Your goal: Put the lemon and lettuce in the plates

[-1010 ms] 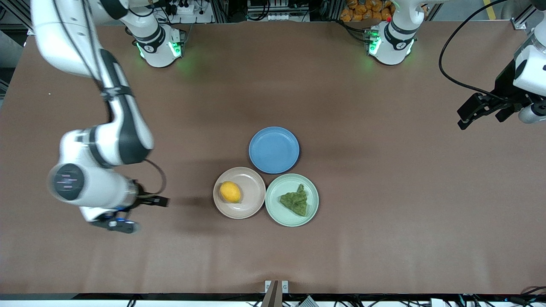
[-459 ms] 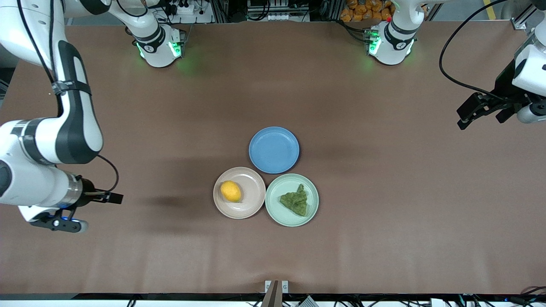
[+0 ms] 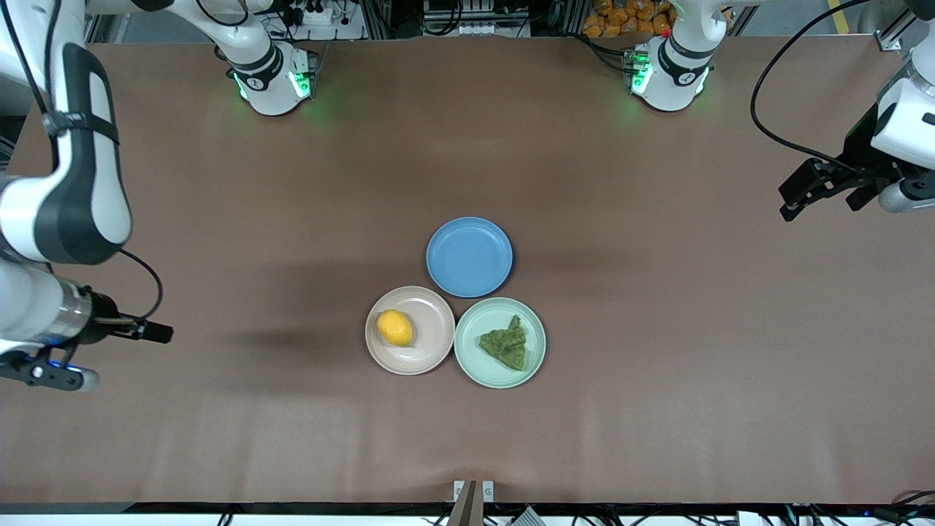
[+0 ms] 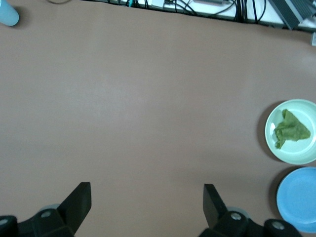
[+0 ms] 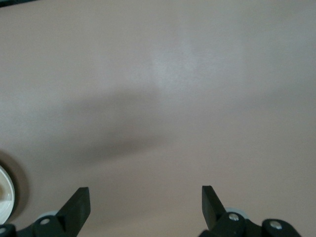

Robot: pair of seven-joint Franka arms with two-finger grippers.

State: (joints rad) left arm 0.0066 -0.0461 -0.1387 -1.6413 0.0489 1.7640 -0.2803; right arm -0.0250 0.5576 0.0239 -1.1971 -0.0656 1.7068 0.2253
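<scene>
The lemon lies in the beige-pink plate. The lettuce lies in the mint green plate beside it. The left wrist view also shows the lettuce in the mint plate. My left gripper is open and empty, held over bare table at the left arm's end. My right gripper is open and empty over bare table at the right arm's end, its fingers showing beyond its wrist in the front view. The beige plate's rim shows in the right wrist view.
A blue plate with nothing in it lies touching the two plates, farther from the front camera; it also shows in the left wrist view. The brown table is bare around the three plates.
My right arm has swung away from the beige-pink plate toward its end of the table. The left arm has barely moved. Lemon and lettuce have stayed in their plates.
</scene>
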